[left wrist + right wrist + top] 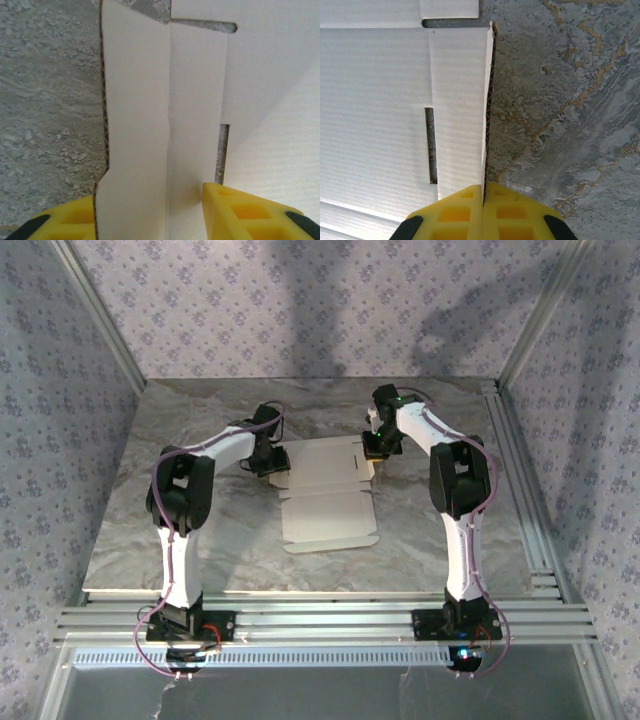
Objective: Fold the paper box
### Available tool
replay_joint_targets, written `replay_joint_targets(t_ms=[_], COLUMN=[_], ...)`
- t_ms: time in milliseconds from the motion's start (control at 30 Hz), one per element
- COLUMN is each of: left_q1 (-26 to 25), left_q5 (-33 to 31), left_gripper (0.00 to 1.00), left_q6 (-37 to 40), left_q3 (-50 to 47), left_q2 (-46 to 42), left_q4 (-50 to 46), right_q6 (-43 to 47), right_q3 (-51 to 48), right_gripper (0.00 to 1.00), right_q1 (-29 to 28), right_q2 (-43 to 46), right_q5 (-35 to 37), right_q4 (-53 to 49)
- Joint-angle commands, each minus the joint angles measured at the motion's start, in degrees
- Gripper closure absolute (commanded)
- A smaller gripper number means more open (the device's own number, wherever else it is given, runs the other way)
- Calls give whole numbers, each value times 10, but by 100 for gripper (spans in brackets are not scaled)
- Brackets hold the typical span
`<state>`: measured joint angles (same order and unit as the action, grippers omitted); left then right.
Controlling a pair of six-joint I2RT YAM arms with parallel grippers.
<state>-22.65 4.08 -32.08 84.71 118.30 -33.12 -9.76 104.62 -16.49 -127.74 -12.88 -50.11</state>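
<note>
Currently the box (325,495) lies flat, white face up, on the tabletop (200,540) between the hands; right hand (484,200) pinches its right edge (487,110), left hand (150,200) stands apart, loose around the left flap (135,125); risk: that flap springs flat, or one-sided pull skews the sheet.

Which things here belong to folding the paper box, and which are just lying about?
Job: paper box, its right flap pinched by the right gripper; left gripper open around the left flap.
Just surroundings: table, patterned walls, metal rails.
</note>
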Motion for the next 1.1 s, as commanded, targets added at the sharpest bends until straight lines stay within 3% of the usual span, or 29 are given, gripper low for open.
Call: replay_joint_targets(t_ms=[0,567,867,1000,1067], left_q1=[13,13,-30,-39,-61], left_q5=[-33,-13,-167,-199,-237], left_gripper=[58,97,100,100,100], left_q6=[6,2,-18,-5,44], left_q3=[-1,10,97,20,-39], left_q2=[-22,-4,36,-46,-107], left_q4=[-33,-30,-150,-49,48], right_q6=[11,9,-1,-20,-39], right_q3=[11,9,7,-18,-42], right_gripper=[100,100,100,99,82], right_q1=[-2,-7,-12,-3,6], right_q2=[-2,-4,17,69,115], right_q5=[-1,-7,-6,-8,-4], right_q4=[-18,-17,-8,17,36])
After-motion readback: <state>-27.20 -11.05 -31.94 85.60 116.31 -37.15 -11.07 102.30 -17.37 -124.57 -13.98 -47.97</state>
